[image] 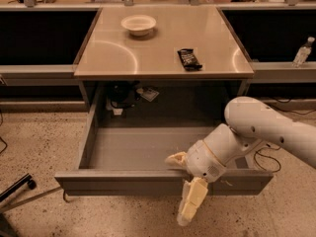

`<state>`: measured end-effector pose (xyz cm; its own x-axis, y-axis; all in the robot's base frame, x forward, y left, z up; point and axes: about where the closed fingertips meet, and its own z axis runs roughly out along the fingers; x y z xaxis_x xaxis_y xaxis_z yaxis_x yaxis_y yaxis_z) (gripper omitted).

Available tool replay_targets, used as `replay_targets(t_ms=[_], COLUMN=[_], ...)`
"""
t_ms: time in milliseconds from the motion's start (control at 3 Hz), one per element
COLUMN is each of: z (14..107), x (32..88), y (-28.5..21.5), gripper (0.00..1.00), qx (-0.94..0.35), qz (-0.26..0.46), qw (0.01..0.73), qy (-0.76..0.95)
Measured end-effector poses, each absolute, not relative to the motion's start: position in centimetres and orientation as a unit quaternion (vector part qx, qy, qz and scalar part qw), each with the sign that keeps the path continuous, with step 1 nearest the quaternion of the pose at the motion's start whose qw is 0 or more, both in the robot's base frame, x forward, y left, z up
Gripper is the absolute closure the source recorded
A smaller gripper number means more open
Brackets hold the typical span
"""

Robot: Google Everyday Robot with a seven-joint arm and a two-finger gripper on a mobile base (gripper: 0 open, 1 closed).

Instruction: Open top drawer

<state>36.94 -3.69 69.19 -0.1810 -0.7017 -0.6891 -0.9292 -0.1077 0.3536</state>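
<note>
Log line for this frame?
wide grey metal top drawer: open | tool: at its front panel, right of centre
</note>
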Motion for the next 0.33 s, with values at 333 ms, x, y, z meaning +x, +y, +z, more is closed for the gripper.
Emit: replay_targets(t_ms=[333], z=[69.19], x=[36.94], y=[-3.69], gripper=[0.0], qx=[-0.624], qz=[0.405], qw=[0.14], qy=[0.653])
